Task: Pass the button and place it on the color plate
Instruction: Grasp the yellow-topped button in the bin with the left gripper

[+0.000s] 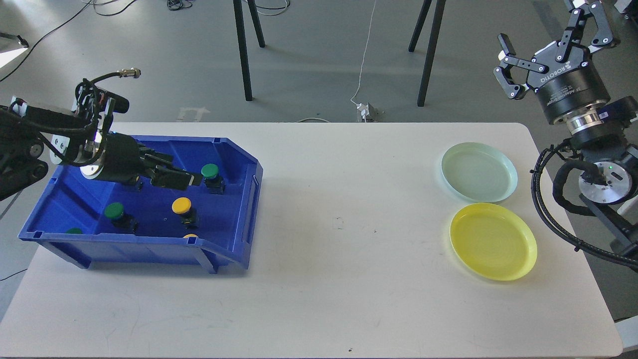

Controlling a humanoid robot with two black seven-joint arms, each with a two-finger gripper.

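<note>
A blue bin (244, 209) at the left of the table holds several buttons on black bases: a green one (210, 171), a yellow one (181, 205), a green one (114, 210), and two half hidden by the front wall. My left gripper (187, 179) reaches over the bin, above the buttons, from the left, its tips just left of the far green button. Its fingers overlap side-on, so their gap is unclear. My right gripper (546, 25) is open and empty, high beyond the table's right rear corner. A pale green plate (478, 171) and a yellow plate (492, 241) lie at the right.
The white table (339, 279) runs from the bin to the plates. Black stand legs (242, 50) and a white cable with a plug (366, 109) are on the floor behind the table. My right arm's cables (548, 199) hang beside the table's right edge.
</note>
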